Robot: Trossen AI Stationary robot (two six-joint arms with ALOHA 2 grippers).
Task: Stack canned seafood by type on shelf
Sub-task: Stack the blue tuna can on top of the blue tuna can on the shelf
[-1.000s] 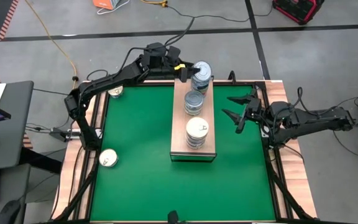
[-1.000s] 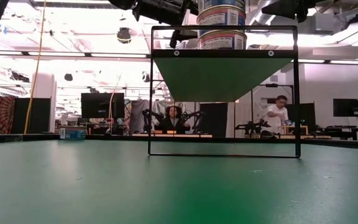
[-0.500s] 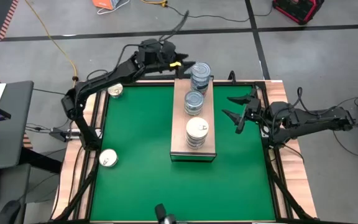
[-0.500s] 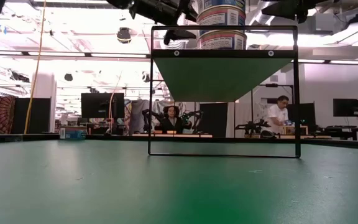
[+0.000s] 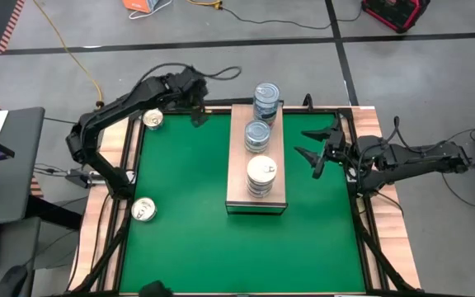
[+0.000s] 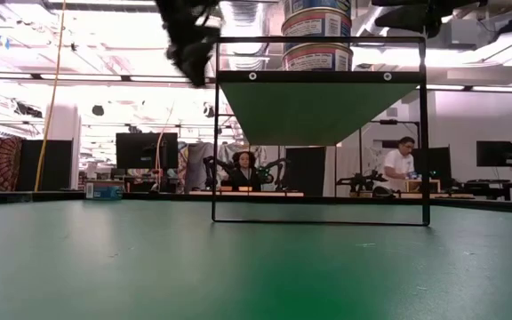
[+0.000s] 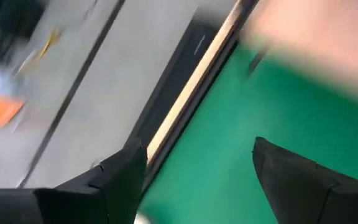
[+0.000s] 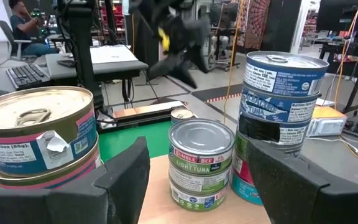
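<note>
While the left gripper (image 5: pixel 198 111) hovers wide and empty over the green bench mat (image 5: pixel 180 239) at ten o'clock, three stacks of small flat round seafood tins (image 5: pixel 258 136) stand on the long light-wood shelf (image 5: pixel 239 198). At three o'clock waits the right gripper (image 5: pixel 312 142), wide, empty.

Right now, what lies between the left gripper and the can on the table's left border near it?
Nothing: in the high view only bare green mat edge and wooden border separate the open left gripper from that gold-topped can.
</note>
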